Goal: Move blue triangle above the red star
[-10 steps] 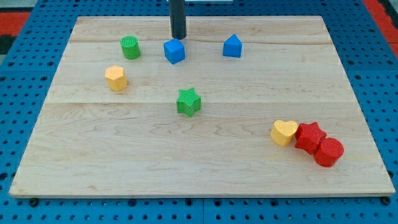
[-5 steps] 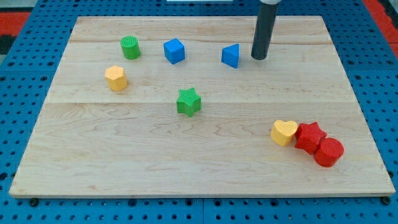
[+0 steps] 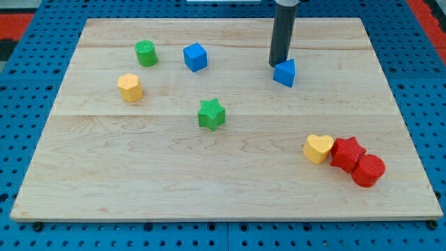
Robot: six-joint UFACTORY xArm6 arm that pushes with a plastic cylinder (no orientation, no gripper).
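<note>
The blue triangle (image 3: pixel 284 72) lies on the wooden board (image 3: pixel 223 174), right of centre in the upper part. My tip (image 3: pixel 279 65) stands just above and left of it, touching or nearly touching its upper left side. The red star (image 3: pixel 347 153) lies at the lower right, well below and to the right of the triangle, wedged between a yellow heart (image 3: pixel 318 148) on its left and a red cylinder (image 3: pixel 368 170) at its lower right.
A blue cube (image 3: pixel 196 57) and a green cylinder (image 3: pixel 145 53) lie at the upper left. A yellow hexagonal block (image 3: pixel 129 87) lies below the green cylinder. A green star (image 3: pixel 211 114) lies near the middle.
My tip went from above the blue cube to the right, round the blue triangle. The triangle has slid right and down. The other blocks have not moved.
</note>
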